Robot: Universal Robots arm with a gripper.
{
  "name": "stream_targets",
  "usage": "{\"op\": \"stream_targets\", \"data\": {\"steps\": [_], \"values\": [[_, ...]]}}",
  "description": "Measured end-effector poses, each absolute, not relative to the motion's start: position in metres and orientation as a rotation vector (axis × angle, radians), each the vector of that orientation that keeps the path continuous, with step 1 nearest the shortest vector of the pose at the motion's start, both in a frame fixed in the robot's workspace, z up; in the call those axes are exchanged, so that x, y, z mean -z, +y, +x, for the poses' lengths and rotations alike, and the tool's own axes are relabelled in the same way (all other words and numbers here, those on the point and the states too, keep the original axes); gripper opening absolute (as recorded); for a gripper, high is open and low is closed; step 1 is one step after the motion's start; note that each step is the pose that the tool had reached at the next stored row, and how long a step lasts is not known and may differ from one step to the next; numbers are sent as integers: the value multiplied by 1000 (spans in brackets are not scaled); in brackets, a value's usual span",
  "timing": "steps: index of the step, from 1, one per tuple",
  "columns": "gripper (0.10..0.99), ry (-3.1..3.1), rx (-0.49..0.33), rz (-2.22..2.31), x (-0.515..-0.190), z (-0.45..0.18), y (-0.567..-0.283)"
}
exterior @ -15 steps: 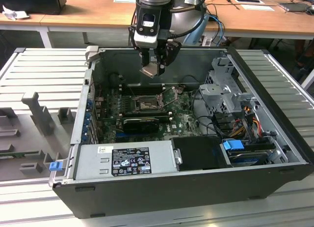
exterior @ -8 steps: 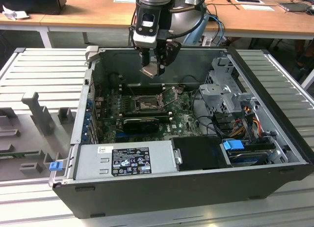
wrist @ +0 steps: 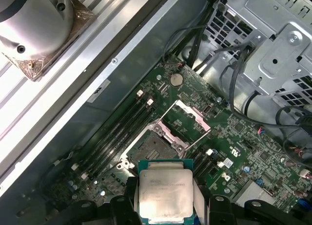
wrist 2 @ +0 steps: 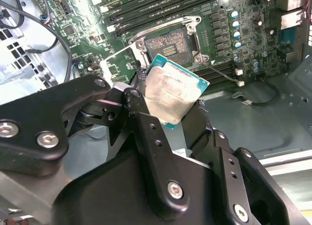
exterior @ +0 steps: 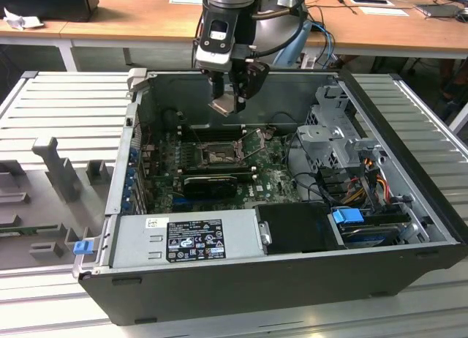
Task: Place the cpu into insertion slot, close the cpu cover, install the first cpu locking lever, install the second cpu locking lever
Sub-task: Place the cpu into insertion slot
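Silver-grey flat square cpu point(exterior: 227, 104) sits clamped in the black two-finger gripper point(exterior: 232, 96) in the exterior view. The arm hangs approx. vertical at the far side of the open dark grey pc case point(exterior: 292, 279), above the square dark insertion slot point(exterior: 218, 156).

Second wrist view: fingers point(wrist 2: 146, 122) pinch the cpu by opposite edges, chip tilted, well apart from the slot.

First wrist view: thin silvery cpu cover point(wrist: 189, 119) stands flipped open beside the bare slot, cpu not touching it.
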State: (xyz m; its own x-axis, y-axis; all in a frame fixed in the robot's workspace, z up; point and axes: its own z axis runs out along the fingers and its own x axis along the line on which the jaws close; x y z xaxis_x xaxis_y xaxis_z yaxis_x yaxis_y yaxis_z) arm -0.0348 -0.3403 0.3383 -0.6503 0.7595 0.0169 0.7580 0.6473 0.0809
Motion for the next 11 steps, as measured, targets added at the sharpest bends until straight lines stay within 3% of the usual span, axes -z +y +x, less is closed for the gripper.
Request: {"op": "stream_targets", "data": {"steps": [11], "values": [[533,2805,-125,1363,-335,-35,-340]]}}
